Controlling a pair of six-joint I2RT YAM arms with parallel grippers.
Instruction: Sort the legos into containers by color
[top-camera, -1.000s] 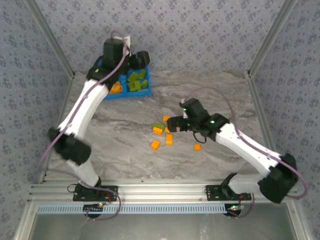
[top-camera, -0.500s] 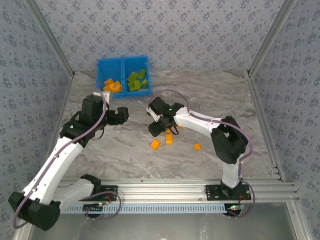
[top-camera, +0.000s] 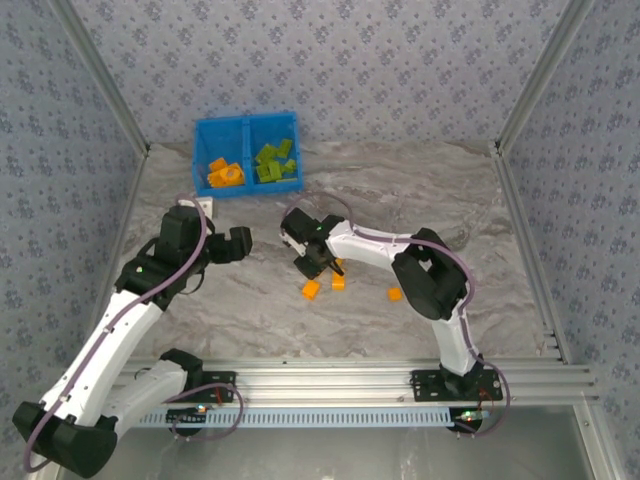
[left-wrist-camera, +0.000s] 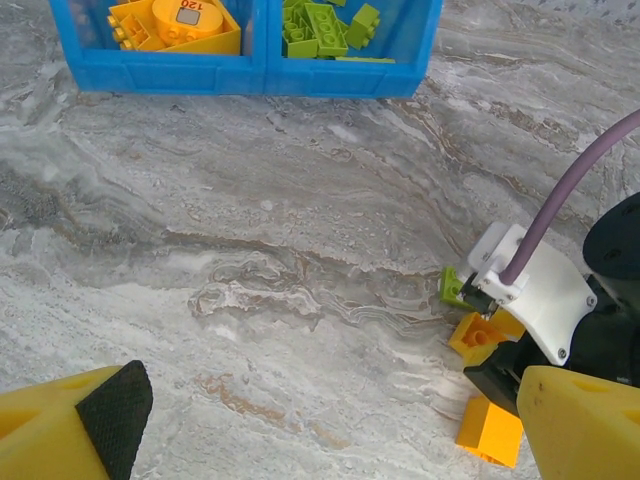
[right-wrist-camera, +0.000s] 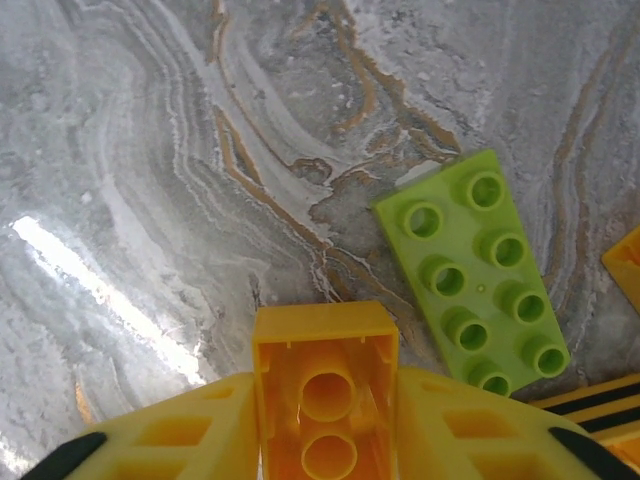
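The legos (top-camera: 311, 289) look to us well past halfway sorted. Most already lie in the blue bin (top-camera: 208, 135), which sits at about eleven o'clock on the table (top-camera: 450, 200), close to the far wall. Its left compartment (left-wrist-camera: 160, 75) holds only orange pieces (left-wrist-camera: 145, 25), a round one among them. Its right compartment (left-wrist-camera: 350, 78) holds only lime green ones (left-wrist-camera: 320, 25), so the colours are kept apart as far as we can see.

What is left is a small cluster near the table's middle. Several orange bricks lie loose there, the outermost (top-camera: 395, 294) at three o'clock of the group, and with them one lime green brick (right-wrist-camera: 470, 270) lies flat, studs up.

The right gripper (right-wrist-camera: 325, 425) pinches an orange brick (right-wrist-camera: 325, 370) by its sides, hollow underside toward the wrist camera. The green brick is just beside it, at two o'clock.

The left gripper (left-wrist-camera: 325, 420) is spread wide with nothing between its fingers, and hangs at nine o'clock of the cluster. We judge a handful of trips remain — the orange ones to the left side, the green to the right.
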